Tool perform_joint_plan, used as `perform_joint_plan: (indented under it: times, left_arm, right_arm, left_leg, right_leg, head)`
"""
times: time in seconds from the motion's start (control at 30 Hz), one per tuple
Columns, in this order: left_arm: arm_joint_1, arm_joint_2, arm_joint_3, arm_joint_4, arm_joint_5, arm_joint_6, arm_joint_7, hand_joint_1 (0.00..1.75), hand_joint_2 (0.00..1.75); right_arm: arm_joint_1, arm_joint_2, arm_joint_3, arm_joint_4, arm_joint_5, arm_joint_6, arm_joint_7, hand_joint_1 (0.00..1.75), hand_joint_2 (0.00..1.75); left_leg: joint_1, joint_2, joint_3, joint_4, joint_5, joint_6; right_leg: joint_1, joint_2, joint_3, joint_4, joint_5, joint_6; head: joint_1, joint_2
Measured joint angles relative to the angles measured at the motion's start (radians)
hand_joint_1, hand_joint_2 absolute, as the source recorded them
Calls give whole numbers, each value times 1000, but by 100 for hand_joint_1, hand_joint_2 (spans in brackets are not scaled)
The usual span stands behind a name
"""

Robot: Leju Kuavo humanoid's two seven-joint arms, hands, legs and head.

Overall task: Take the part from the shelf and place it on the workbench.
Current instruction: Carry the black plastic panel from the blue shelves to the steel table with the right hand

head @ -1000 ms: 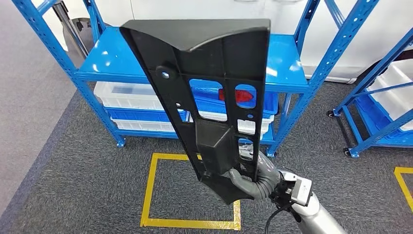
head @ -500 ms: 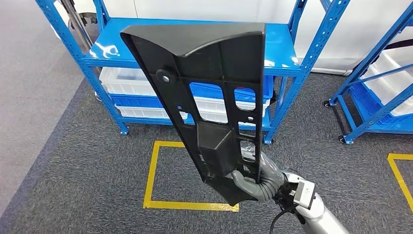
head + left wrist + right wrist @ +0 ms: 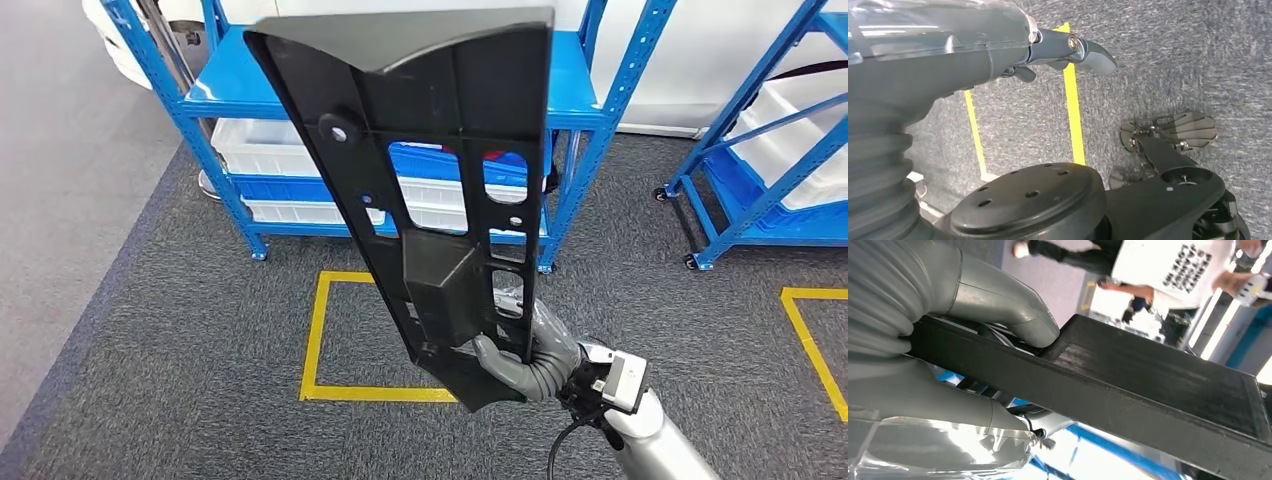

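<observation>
The part (image 3: 430,180) is a long black plastic panel with cut-out windows and a raised block. It stands nearly upright in front of me, its wide end up. My right hand (image 3: 528,362) grips its narrow lower end, thumb on the near face. In the right wrist view the thumb (image 3: 1013,315) presses on the part's edge (image 3: 1148,385). My left hand (image 3: 948,55) hangs over the carpet and holds nothing, one finger (image 3: 1093,54) stretched out. Behind the part stands the blue shelf (image 3: 230,95).
White bins (image 3: 260,150) sit on the shelf's lower level. A yellow taped square (image 3: 318,340) marks the grey carpet before it. A second blue rack (image 3: 760,150) on castors stands at the right. A person (image 3: 1168,270) stands beyond the part in the right wrist view.
The whole scene has shifted: the shelf sits higher in the picture, so the camera has moved. The part stays in my right hand's grip, unchanged.
</observation>
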Motion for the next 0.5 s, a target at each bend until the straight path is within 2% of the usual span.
perform_joint_plan:
  times: [0.07,0.1,0.13,0.17,0.23,0.27,0.3,0.33,0.4,0.43,0.5]
  left_arm:
    - [0,-1,0,0,0,0,0,0,175]
    - [0,-1,0,0,1,0,0,0,175]
    - [0,-2,0,0,1,0,0,0,175]
    - [1,-2,0,0,1,0,0,0,175]
    - [1,-2,0,0,1,-1,0,0,175]
    - [0,-2,0,0,1,-1,0,0,175]
    - [0,-2,0,0,1,-2,0,0,175]
    - [0,-3,0,0,1,-2,1,0,175]
    - [4,-5,0,0,0,-1,4,0,175]
    - [6,-5,0,0,-1,0,5,0,175]
    - [12,-6,0,0,-2,0,7,0,175]
  right_arm:
    - [-4,0,-2,-1,-4,-1,4,175,175]
    - [-3,0,-2,-3,-5,-2,6,175,175]
    - [-3,-1,-2,-6,-5,-4,8,175,175]
    - [-1,-2,-3,-10,-5,-7,9,175,175]
    - [8,-4,-4,-20,-1,-13,11,175,175]
    - [15,-5,-6,-25,2,-16,12,175,175]
    - [23,-5,-9,-30,6,-19,13,175,175]
    - [32,-5,-12,-36,9,-21,13,175,175]
    - [43,-5,-23,-49,11,-24,13,175,175]
    - [46,-5,-30,-54,12,-25,13,175,175]
    - [52,-5,-42,-61,12,-25,12,175,175]
  left_leg:
    - [2,13,-4,6,3,-12]
    - [3,13,-9,17,-7,-18]
    - [4,9,-20,46,-32,-23]
    - [6,2,-38,94,-69,-29]
    - [8,-7,-77,219,-145,-36]
    - [9,-9,-86,262,-162,-37]
    - [10,-11,-78,272,-160,-36]
    - [9,-13,-54,245,-141,-33]
    - [8,-37,24,123,-92,-18]
    - [7,-52,58,65,-79,-11]
    - [4,-71,90,5,-78,-4]
  right_leg:
    - [0,14,3,-19,-3,-12]
    - [-1,22,-1,-21,3,-18]
    - [-3,28,-4,-22,10,-24]
    - [-3,34,-9,-23,17,-29]
    - [0,46,-22,-21,26,-34]
    - [2,53,-28,-19,30,-35]
    - [4,61,-34,-16,33,-35]
    - [5,71,-39,-14,36,-34]
    - [6,90,-47,-9,41,-31]
    - [6,100,-51,-8,44,-28]
    - [0,116,-59,-8,52,-18]
  head:
    - [0,0]
    - [0,0]
    - [0,0]
    - [0,0]
    - [0,0]
    - [0,0]
    - [0,0]
    - [0,0]
    - [0,0]
    - [0,0]
    - [0,0]
